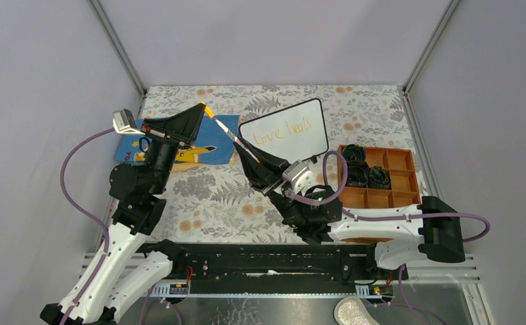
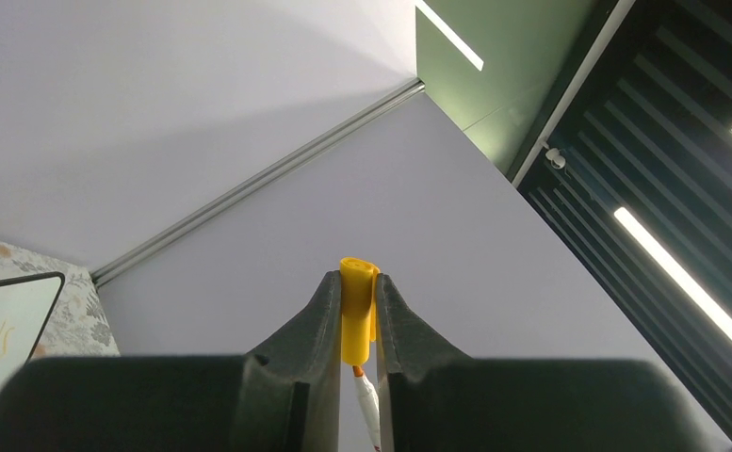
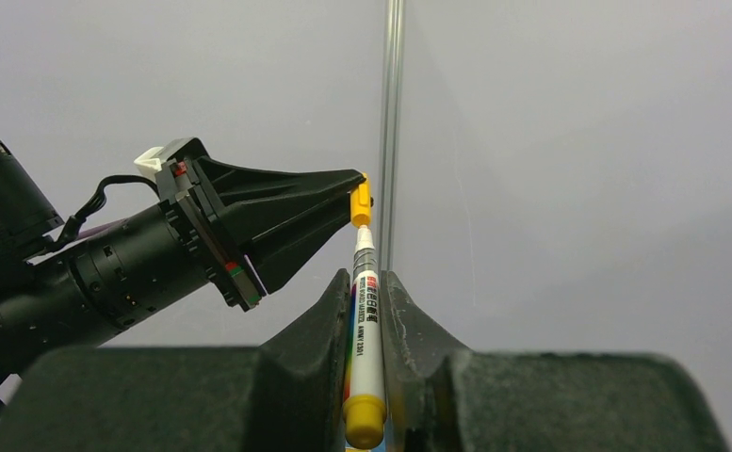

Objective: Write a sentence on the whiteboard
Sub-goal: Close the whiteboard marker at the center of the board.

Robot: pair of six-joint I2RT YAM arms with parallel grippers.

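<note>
The whiteboard [image 1: 294,130] lies on the floral table at the back middle, with orange words reading about "Love heals" [image 1: 282,131] on it. My right gripper [image 1: 238,145] is shut on a white marker [image 3: 366,330] with a yellow end, held up off the table and pointing toward the left arm. My left gripper [image 1: 204,107] is shut on the marker's yellow cap [image 2: 358,309]. The marker's orange tip [image 2: 359,373] sits just below the cap's mouth, between the left fingers [image 2: 317,320]. In the right wrist view the cap [image 3: 361,204] is right at the marker's nib end.
A blue mat with a yellow figure [image 1: 199,145] lies under the left arm. An orange compartment tray [image 1: 382,177] holding several dark objects stands right of the whiteboard. Grey walls close in the table on three sides.
</note>
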